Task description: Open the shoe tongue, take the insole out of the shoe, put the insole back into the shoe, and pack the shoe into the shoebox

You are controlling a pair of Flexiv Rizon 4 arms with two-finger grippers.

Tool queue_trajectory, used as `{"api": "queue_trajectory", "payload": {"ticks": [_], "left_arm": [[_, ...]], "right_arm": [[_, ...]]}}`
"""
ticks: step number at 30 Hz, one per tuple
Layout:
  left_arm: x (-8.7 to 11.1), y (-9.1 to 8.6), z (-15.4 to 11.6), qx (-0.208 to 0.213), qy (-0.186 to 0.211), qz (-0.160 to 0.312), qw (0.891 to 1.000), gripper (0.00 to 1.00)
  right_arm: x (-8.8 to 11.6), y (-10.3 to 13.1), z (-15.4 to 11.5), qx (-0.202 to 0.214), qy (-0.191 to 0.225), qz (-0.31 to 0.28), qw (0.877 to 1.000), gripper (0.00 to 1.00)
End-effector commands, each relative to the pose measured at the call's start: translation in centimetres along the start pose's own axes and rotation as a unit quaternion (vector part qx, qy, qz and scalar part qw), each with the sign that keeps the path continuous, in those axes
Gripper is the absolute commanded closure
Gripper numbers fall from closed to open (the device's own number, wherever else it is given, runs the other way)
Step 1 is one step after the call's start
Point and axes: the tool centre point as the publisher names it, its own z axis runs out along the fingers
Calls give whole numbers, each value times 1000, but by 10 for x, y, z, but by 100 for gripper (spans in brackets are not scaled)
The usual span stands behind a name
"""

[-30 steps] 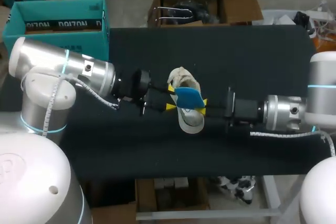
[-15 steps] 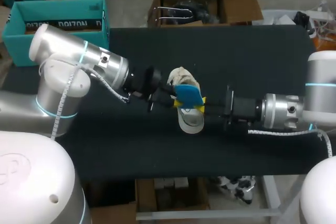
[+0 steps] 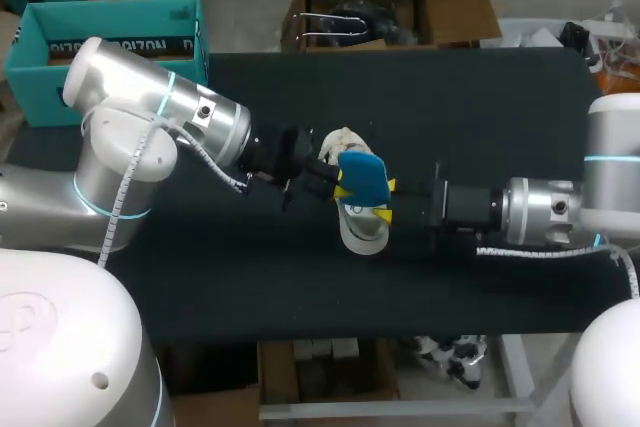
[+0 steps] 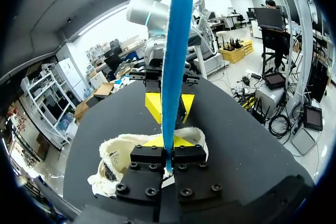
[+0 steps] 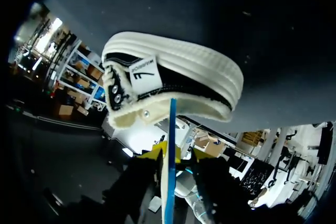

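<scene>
Insole [image 3: 362, 177]: thin, flat, bright blue.

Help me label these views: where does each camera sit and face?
Head view: above and behind, looking down on the table; left arm and right arm show.
Left wrist view: on that wrist, looking along the left fingers at the insole.
Right wrist view: on that wrist, looking along the right fingers at the shoe.
Shared: all show insole and shoe.

1. Left arm [image 3: 150, 127] enters from 9 o'clock, pointing toward 3; left gripper [image 3: 338, 187] pinches the insole [image 3: 362, 177].
2. Right arm [image 3: 540, 212] enters from 3 o'clock, pointing toward 9; right gripper [image 3: 384, 201] clamps the same insole.
</scene>
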Motion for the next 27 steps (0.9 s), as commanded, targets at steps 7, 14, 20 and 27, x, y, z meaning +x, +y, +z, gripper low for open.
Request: {"api": "queue_trajectory", "payload": {"ticks": [7, 14, 20, 27], "left_arm": [[0, -15, 5, -55, 41, 65, 996, 100], [-2, -11, 4, -72, 42, 70, 994, 100], [-3, -1, 4, -84, 52, 69, 993, 100], [-3, 10, 8, -96, 63, 71, 991, 100]], "right_arm": [[-6, -22, -14, -57, 12, -3, 998, 70], [-10, -20, -15, -68, 18, 4, 997, 67], [-8, -17, -10, -76, 16, 4, 997, 71], [-7, -10, -2, -90, 15, 1, 996, 100]]}}
